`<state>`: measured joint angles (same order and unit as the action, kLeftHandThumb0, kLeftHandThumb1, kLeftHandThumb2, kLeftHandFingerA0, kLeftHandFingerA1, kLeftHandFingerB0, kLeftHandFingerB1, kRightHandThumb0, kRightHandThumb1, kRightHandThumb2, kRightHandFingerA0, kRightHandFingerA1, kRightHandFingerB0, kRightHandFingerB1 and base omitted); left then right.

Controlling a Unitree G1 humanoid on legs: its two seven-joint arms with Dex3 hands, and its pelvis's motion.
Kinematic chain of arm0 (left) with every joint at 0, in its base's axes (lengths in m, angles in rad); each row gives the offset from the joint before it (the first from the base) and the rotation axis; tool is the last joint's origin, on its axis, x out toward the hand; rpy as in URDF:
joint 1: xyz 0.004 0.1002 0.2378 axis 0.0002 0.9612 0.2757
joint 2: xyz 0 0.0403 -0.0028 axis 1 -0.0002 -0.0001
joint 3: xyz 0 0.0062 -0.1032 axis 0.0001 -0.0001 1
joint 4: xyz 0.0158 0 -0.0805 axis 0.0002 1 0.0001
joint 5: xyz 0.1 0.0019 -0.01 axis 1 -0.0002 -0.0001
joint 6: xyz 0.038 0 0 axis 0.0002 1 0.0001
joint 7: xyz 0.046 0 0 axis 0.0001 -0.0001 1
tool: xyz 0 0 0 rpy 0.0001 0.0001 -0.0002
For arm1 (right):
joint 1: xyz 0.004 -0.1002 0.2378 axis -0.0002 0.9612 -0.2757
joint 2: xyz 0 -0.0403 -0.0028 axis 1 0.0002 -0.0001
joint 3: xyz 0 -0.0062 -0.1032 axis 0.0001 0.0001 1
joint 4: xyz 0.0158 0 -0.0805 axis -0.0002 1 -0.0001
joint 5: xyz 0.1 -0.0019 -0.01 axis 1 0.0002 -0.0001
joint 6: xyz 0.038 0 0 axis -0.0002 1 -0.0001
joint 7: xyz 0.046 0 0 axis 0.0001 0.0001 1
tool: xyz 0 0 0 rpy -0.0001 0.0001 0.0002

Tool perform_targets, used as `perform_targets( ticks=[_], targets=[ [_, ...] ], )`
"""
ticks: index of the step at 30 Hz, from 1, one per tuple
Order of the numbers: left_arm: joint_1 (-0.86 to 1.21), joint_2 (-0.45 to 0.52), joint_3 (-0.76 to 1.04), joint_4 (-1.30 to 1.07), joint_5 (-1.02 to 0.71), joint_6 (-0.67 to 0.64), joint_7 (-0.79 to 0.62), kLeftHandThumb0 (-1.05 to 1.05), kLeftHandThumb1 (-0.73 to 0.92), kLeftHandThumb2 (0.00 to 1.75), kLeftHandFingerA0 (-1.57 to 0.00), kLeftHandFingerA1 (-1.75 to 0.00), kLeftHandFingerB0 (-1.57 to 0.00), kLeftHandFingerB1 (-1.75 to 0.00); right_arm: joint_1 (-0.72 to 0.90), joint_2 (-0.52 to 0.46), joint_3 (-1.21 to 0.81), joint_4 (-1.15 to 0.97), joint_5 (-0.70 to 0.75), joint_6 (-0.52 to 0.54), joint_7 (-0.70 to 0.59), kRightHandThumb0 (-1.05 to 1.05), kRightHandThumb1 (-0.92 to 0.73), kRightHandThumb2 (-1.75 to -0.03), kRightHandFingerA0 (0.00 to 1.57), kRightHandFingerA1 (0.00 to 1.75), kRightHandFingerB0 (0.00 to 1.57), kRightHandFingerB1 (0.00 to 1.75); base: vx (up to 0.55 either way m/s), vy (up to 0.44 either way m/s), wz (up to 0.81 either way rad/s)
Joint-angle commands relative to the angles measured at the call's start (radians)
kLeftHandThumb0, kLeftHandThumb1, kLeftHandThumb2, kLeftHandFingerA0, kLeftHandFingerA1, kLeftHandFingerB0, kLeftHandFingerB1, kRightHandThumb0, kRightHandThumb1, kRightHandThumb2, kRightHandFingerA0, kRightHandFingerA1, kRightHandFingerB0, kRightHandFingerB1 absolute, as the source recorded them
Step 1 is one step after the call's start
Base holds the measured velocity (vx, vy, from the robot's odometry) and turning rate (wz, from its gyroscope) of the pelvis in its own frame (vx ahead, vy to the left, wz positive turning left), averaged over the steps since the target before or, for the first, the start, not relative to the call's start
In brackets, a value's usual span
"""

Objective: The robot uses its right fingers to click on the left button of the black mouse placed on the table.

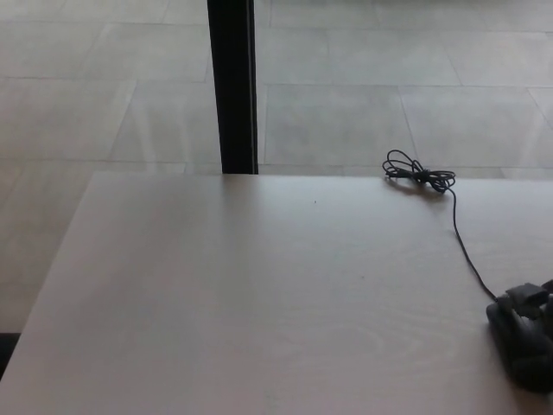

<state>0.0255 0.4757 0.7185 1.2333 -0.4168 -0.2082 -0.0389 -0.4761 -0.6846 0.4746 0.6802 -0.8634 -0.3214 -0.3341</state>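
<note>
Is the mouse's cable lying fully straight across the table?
No. The cable runs from the black mouse toward the table's far edge, where its end is bunched into a coiled bundle.

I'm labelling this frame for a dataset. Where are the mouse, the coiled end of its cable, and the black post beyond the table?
mouse (517, 346): head view, on its dark body at the table's right edge.
coiled cable end (418, 174): head view, on the tangled loops.
black post (233, 86): head view, on its mid-shaft.

One desk (259, 285), one black mouse (518, 341) near right, one coiled cable (419, 175) far right, one dark post (233, 86).
</note>
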Motion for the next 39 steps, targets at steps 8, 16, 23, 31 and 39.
perform_targets(
  ticks=[8,16,23,31,39],
  targets=[
    [0.020,0.006,0.014,0.005,-0.020,-0.013,-0.014,-0.87,0.92,0.76,-0.80,-0.56,-0.67,-0.51,-0.233,0.029,-0.221,-0.067,0.146,0.097,0.101,-0.83,-0.92,-0.68,0.36,0.45,0.46,0.36,0.00,0.000,0.00],
    [0.025,0.008,0.012,0.008,-0.013,-0.017,-0.007,-0.85,0.92,0.76,-0.81,-0.56,-0.66,-0.51,-0.209,-0.010,-0.348,-0.078,0.194,0.078,0.098,-0.82,-0.89,-0.67,0.38,0.50,0.48,0.38,0.00,0.000,0.00],
    [0.031,0.008,0.012,0.002,-0.015,-0.009,-0.010,-0.82,0.92,0.80,-0.78,-0.57,-0.62,-0.50,-0.097,-0.063,-0.445,-0.127,0.234,0.065,0.069,-0.75,-0.88,-0.66,0.35,0.68,0.47,0.56,0.00,0.000,0.00],
    [0.030,0.010,0.009,0.007,-0.012,-0.012,-0.017,-0.86,0.92,0.76,-0.78,-0.54,-0.66,-0.50,0.128,-0.107,-0.657,-0.125,0.324,0.022,-0.017,-0.79,-0.64,-0.90,0.45,0.61,0.51,0.54,0.00,0.000,0.00],
    [0.028,0.008,0.012,0.009,-0.019,-0.006,-0.020,-0.88,0.92,0.80,-0.79,-0.57,-0.62,-0.51,0.348,0.011,-0.882,-0.098,0.521,0.043,0.007,-0.68,-0.80,-0.64,0.99,0.82,0.51,0.43,0.00,0.000,0.00]
  ],
)
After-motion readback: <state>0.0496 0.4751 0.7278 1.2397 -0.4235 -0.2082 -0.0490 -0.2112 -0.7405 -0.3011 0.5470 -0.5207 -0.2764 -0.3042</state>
